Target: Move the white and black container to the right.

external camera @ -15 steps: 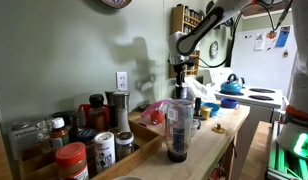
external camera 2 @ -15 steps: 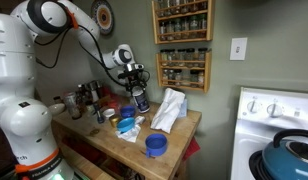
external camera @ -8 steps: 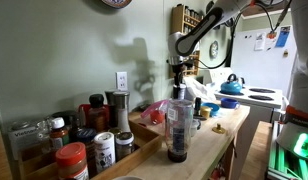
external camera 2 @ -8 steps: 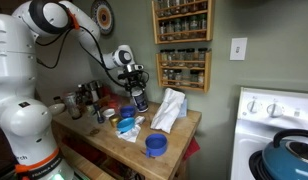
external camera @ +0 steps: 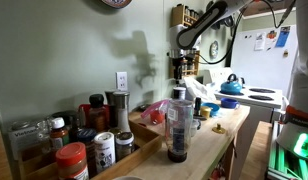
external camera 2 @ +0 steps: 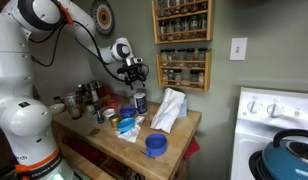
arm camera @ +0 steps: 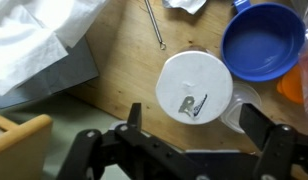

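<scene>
We see the gripper spread wide and holding nothing. Its black, blocky fingers stand to either side of the container, which sits upright on the bare wooden table straight below it. From the wrist the container is a smooth white disc with a small dark mark. A small, see-through plastic tub shows along one side, and the container's lower part is hidden from there. Beyond the fingertips lie a round, glossy blue bowl just beside the container, a crumpled white cloth, a thin metal rod and a flat grey slab under the cloth's edge. In an exterior view the gripper hangs clear above the container, with a gap between them that the wrist view does not reveal; the container shows a white top and a dark body there. The cloth stands to one side of it and the bowl nearer the camera. In an exterior view a tall clear tumbler with a dark base stands in line below the gripper, and we can make out the container just above the tumbler there.
</scene>
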Tool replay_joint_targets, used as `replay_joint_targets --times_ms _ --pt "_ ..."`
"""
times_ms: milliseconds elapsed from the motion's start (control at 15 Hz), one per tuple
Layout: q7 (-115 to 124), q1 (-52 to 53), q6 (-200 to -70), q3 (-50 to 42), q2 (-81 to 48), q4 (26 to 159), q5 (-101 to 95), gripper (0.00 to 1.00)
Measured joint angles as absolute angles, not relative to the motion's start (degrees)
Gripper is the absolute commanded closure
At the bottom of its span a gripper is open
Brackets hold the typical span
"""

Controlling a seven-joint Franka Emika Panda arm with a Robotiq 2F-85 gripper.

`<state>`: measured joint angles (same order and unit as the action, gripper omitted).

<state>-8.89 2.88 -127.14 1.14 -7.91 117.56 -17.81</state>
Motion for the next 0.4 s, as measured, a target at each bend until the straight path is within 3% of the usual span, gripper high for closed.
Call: replay_joint_targets --times_ms 400 --pt "-17.75 3.4 -113.37 2.22 8.34 123.39 -17.96 0.0"
